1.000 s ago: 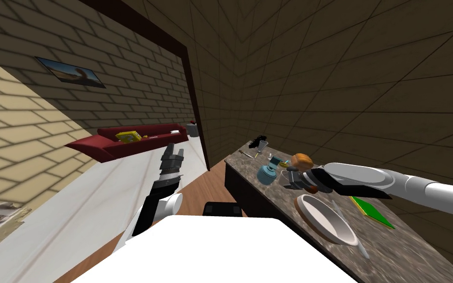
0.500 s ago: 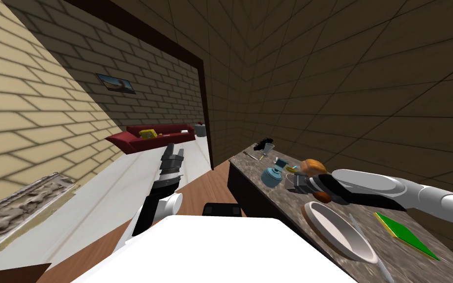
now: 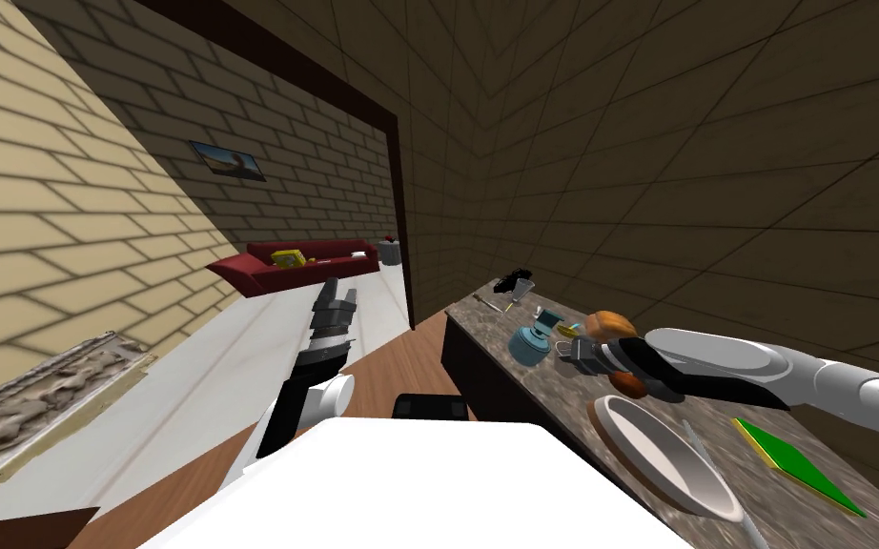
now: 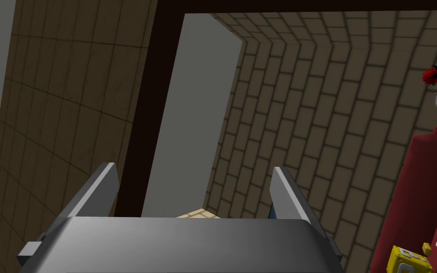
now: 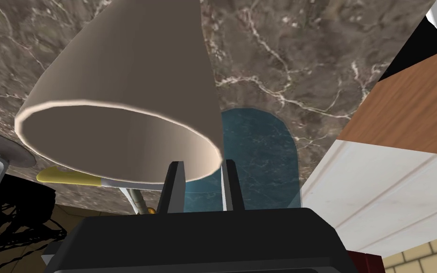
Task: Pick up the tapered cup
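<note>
Right gripper (image 5: 202, 186) is clenched on the tapered cup (image 5: 127, 95). Its two fingers pinch the rim wall at one side, seemingly one blade inside the mouth and one outside. The cup is plain beige and widens toward its open mouth. It sits just over the marbled brown counter (image 5: 307, 57), beside a blue round pot (image 3: 528, 343); whether its base is clear of the stone cannot be told. It looks light, stiff and smooth, so a one-sided rim pinch may let it swing or slip. A hold lower down, across the narrower body, would likely be steadier. A white plate (image 3: 662, 453) and a green board (image 3: 795, 456) lie on the counter. Left gripper (image 4: 194, 189) hangs released, away from the counter, pointing toward a red sofa (image 3: 295, 262) against brick walls.
</note>
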{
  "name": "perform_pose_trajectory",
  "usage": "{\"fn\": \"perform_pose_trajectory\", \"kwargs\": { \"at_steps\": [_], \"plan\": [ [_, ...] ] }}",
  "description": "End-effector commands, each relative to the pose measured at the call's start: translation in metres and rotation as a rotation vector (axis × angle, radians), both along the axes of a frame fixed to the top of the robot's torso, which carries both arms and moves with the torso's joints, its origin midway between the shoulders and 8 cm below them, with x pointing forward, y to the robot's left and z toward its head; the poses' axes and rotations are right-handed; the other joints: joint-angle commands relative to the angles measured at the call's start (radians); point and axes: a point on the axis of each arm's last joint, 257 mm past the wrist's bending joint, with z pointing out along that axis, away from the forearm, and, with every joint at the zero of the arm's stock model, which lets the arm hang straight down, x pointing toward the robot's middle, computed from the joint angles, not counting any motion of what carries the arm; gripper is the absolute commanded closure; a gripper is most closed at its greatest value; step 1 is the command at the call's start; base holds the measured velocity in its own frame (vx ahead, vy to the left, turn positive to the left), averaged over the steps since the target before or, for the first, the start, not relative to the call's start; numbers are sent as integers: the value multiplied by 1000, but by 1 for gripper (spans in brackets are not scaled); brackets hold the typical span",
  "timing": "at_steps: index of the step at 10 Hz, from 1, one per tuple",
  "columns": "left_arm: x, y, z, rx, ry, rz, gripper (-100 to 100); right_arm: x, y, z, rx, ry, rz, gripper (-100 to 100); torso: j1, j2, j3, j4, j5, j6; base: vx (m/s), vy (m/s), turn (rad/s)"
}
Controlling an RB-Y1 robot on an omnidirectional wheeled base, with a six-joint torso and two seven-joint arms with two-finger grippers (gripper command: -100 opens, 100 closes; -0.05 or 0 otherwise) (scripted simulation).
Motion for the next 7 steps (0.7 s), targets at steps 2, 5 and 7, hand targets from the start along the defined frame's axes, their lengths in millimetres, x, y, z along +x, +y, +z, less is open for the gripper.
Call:
{"fn": "perform_pose_trajectory", "kwargs": {
  "at_steps": [2,5,7],
  "plan": [
    [0,0,0,0,0,0,0,0,0,0,0,0,-1,100,0,0,0,0,0,0,0,0,0],
    [0,0,0,0,0,0,0,5,18,6,6,12,62,100,-1,0,0,0,0,0,-14,-16,-97],
    [0,0,0,0,0,0,0,9,26,10,6,13,92,100,-2,2,1,0,0,1,0,-17,-221]
  ]
}}
